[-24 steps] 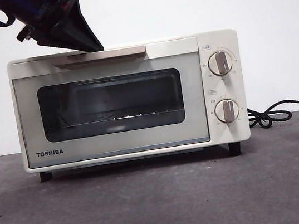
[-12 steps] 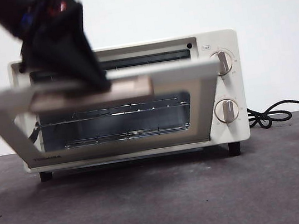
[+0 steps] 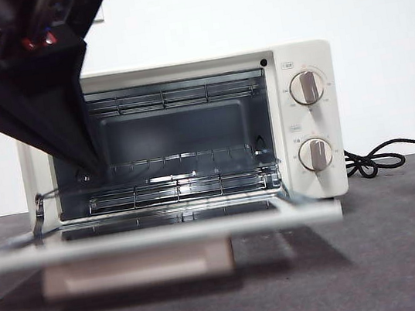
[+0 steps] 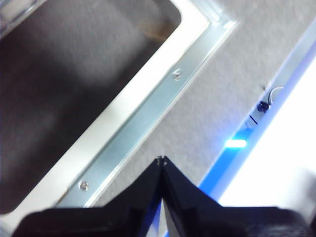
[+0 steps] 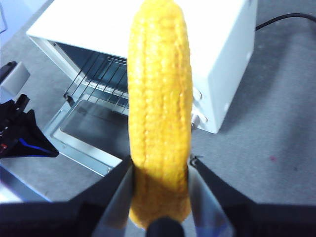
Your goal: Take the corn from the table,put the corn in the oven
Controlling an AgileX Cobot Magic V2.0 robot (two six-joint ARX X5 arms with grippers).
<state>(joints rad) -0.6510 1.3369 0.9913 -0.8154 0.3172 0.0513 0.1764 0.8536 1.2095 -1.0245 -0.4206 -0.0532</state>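
Corn (image 5: 159,106) stands lengthwise between the jaws of the right tool (image 5: 160,170), pinched near its thick end, with its tapered end pointing out toward the oven (image 5: 217,59), which lies below and ahead of that tool. Up there the cob hangs well clear of the grey surface (image 5: 266,163) and outside the front view. The oven's door (image 3: 157,236) lies dropped flat in front of the cavity, and the wire rack (image 3: 181,187) inside is bare. Beside the door's far edge, the left tool (image 4: 161,165) hovers with its jaws pressed together on nothing, over the door's metal frame (image 4: 148,111). The step in hand appears to be carrying the cob to the opening. To do it well, the right tool should probably come down low, pass above the open door without brushing it, and keep the cob level enough to slide under the upper heating rods onto the rack, while the left tool keeps out of the way.
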